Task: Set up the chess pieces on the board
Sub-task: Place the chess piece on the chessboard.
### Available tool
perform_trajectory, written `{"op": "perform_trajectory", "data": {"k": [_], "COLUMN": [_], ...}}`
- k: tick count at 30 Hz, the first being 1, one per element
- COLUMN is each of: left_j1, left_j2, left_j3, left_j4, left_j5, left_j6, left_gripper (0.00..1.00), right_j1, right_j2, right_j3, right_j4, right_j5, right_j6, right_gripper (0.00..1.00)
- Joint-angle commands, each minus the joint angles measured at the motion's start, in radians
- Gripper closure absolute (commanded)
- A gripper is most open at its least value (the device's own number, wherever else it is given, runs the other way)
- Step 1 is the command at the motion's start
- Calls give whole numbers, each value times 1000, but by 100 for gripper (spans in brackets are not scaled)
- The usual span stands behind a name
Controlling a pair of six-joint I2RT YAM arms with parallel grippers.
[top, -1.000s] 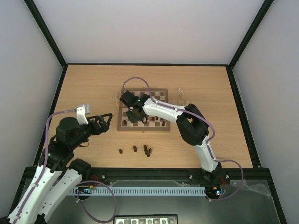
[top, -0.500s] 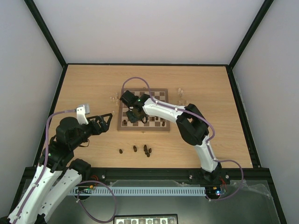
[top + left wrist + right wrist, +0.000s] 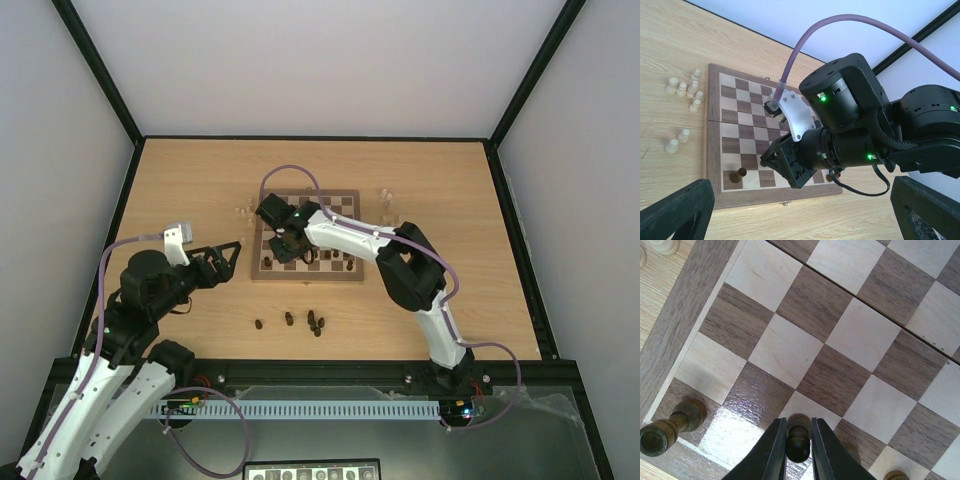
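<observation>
Top view: the right gripper [image 3: 283, 243] is low over the near-left part of the board [image 3: 345, 277]; its jaws are too small here to judge. The left gripper [image 3: 233, 262] hangs over the bare tabletop [image 3: 450, 180] left of the board, spread wide and holding nothing. Loose dark pieces [image 3: 303, 321] lie on the table between the board and the arm bases. Pale pieces [image 3: 243, 211] stand just off the board's far corners.

Left wrist view: the left fingers sit far apart with nothing between them. A dark rook stands upright in the board's near-left corner.

Right wrist view: the right fingers are narrow, set against both sides of the head of an upright dark piece [image 3: 798, 442]. This piece stands on the board near that corner, apart from the rook. Open squares stretch beyond it.
</observation>
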Motion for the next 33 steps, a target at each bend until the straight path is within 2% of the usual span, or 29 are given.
{"op": "perform_trajectory", "data": {"k": [1, 4, 11, 16, 21, 26, 31, 33], "left_j1": [7, 7, 7, 7, 7, 7, 7, 7], "left_j2": [6, 6, 2, 1, -13, -4, 12, 21], "left_j3": [-14, -13, -13, -11, 3, 19, 12, 8], "left_j4": [18, 18, 17, 18, 26, 20, 33, 38], "left_j5": [0, 0, -1, 2, 24, 32, 50, 54], "left_j6": [-2, -2, -2, 3, 15, 21, 16, 22], "left_gripper": [0, 0, 0, 0, 0, 0, 1, 1], "right_j1": [-3, -2, -3, -2, -2, -3, 1, 3], "right_j2": [27, 26, 23, 0, -29, -110, -234, -291], "right_j3": [29, 37, 45, 57, 63, 16, -80, -120], "right_j4": [-44, -50, -58, -54, -60, -52, -46, -46], "right_j5": [3, 7, 16, 21, 20, 12, 21, 24], "right_j6": [-10, -12, -9, -10, -10, -3, 11, 18], "right_gripper": [83, 82, 67, 62, 51, 41, 25, 21]}}
